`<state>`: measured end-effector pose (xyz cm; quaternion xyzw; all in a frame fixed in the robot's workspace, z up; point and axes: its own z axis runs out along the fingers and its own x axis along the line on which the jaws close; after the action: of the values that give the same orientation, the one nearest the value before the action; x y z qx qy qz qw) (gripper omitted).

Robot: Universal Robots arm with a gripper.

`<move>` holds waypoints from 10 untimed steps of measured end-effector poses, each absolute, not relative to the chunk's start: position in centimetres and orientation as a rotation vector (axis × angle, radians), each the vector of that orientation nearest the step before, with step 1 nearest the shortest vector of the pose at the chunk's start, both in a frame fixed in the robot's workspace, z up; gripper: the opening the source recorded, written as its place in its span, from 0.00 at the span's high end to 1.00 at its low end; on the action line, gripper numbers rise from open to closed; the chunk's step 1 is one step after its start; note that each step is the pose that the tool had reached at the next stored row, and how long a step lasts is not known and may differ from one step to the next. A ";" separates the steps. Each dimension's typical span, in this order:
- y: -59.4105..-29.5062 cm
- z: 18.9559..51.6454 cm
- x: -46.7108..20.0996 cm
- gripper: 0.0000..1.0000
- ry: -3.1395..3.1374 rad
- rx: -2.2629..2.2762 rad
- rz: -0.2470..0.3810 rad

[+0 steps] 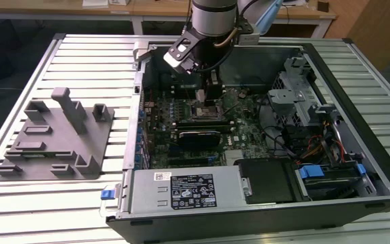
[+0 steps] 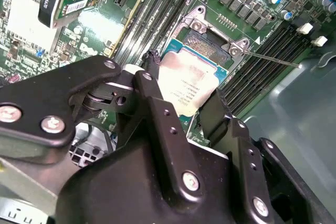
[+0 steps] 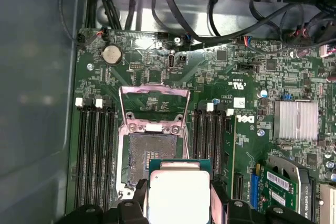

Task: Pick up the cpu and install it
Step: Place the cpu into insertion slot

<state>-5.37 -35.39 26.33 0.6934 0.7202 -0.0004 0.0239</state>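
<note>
My gripper (image 1: pixel 205 95) reaches down into the open computer case over the motherboard. It is shut on the cpu (image 2: pixel 189 83), a small silvery square chip with a teal rim, held by two opposite edges between black fingers (image 2: pixel 152 95). In the first wrist view the cpu (image 3: pixel 178 192) hangs tilted just above and partly over the open socket (image 3: pixel 147 153). The socket's metal load frame (image 3: pixel 155 106) is flipped up and its contact field is bare. In the second wrist view the socket (image 2: pixel 210 43) lies just beyond the chip.
The case wall (image 1: pixel 138 76) rises close to the socket at the exterior view's back. Memory slots (image 3: pixel 94 150) flank the socket on both sides. A black module (image 1: pixel 198 136), a power supply (image 1: pixel 188 190) and a drive cage (image 1: pixel 296 96) fill the case. A grey fixture (image 1: pixel 53 137) stands outside.
</note>
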 end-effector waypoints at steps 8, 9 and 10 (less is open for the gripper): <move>-35.4 26.2 -5.4 0.45 2.228 2.146 -0.001; -35.4 26.1 -5.4 0.45 2.228 2.146 -0.001; -35.4 26.0 -5.4 0.45 2.228 2.146 -0.001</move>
<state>-5.36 -35.39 26.00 0.6935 0.7200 -0.0003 0.0238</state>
